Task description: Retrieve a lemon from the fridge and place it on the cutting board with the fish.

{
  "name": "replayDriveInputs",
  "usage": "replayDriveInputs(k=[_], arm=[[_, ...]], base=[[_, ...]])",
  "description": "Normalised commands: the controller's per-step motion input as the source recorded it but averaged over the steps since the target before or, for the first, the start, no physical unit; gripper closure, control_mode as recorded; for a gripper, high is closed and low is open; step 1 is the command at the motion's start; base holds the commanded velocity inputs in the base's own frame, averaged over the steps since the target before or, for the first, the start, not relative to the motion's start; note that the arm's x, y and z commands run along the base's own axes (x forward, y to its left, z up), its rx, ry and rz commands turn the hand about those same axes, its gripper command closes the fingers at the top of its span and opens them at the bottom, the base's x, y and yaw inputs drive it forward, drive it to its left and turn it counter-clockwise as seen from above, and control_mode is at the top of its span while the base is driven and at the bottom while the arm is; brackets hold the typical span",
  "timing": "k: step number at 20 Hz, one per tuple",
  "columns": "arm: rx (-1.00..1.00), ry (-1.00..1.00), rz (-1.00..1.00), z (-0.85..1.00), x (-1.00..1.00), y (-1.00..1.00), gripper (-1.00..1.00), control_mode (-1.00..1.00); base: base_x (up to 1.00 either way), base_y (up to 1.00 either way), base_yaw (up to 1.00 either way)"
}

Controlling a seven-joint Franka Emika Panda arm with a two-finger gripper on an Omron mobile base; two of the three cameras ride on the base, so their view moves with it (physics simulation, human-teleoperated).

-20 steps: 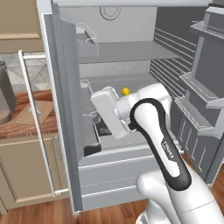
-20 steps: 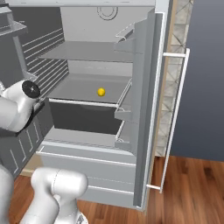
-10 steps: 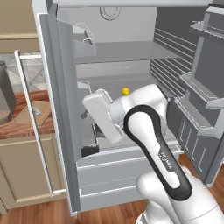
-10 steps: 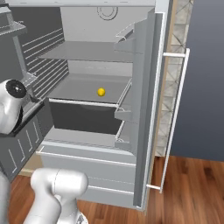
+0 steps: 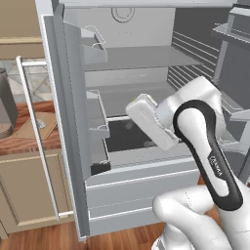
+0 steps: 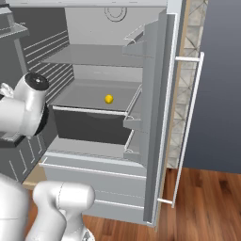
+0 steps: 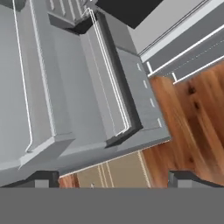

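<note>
While the fridge (image 6: 155, 94) stands open, you see the lemon (image 6: 108, 99) alone on a shelf; the tool (image 7: 113, 177) fingertips sit spread, holding nothing.

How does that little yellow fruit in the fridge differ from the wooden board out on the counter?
The lemon is bright yellow and roundish; the cutting board is light tan, flat and rectangular. The lemon is far smaller than the board. The lemon sits alone on a grey shelf inside the open fridge, while the cutting board lies outside on the reddish-brown countertop with a small pale lump on it. Both lie untouched by the robot.
</note>
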Motion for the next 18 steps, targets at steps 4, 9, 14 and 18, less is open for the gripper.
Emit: replayDriveInputs(k=[4,9,14,18], arm=[[-0.33,-0.1,0.01,-0.36,0.04,-1.0,-1.0,-1.0],[-0.45,-0.09,0.2,-0.5,0.13,-1.0,-1.0,-1.0],[-0.51,-0.03,0.22,-0.6,0.05,-0.84,-1.0,-1.0],[-0.47,0.06,0.08,-0.23,0.0,-0.33,-1.0,-1.0]], base=[[0.0,0.0,0.0],[0.0,0.0,0.0],[0.0,0.0,0.0],[0.0,0.0,0.0]])
